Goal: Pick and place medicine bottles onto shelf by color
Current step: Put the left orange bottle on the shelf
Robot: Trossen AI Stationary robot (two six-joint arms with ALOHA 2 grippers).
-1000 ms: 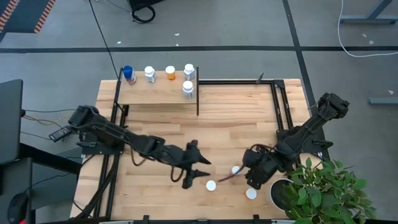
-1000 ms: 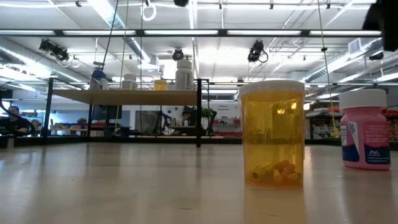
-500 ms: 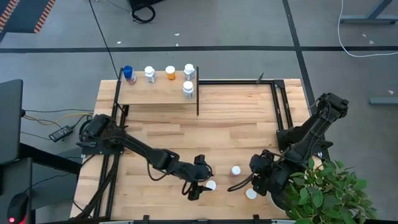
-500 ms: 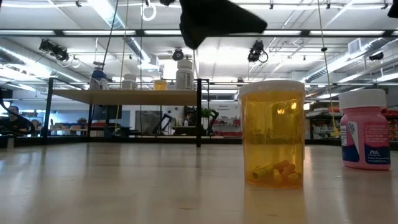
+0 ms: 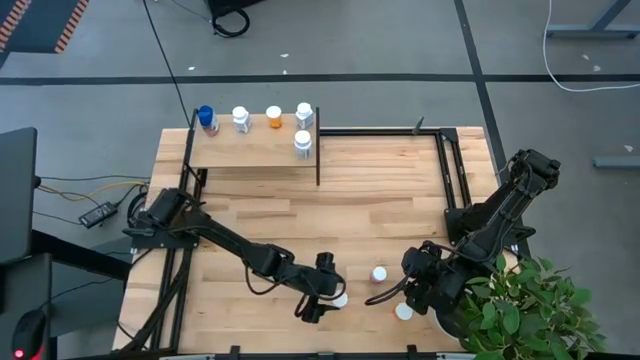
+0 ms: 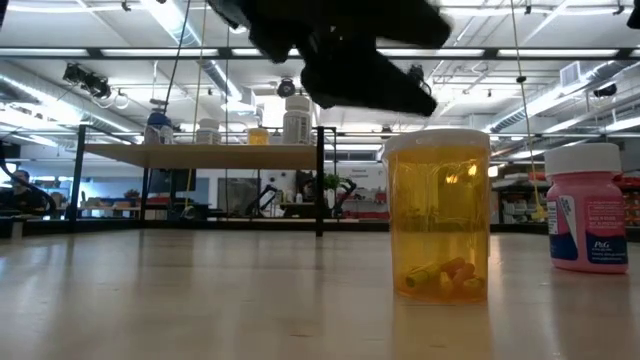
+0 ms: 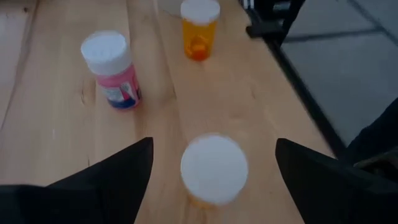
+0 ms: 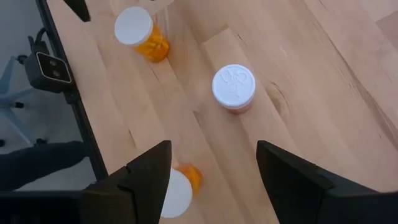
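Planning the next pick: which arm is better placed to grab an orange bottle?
Left. The left gripper is open, straddling the orange bottle. The right gripper is open too, its bottle off-centre.

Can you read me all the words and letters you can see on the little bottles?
"P&G" – small print low on the label of the pink bottle in the low view.
The other print on that label is too small to read.
The raised marks on its white cap are too blurred to read.
The orange bottle shows no words, and the bottles on the shelf are too small to read.
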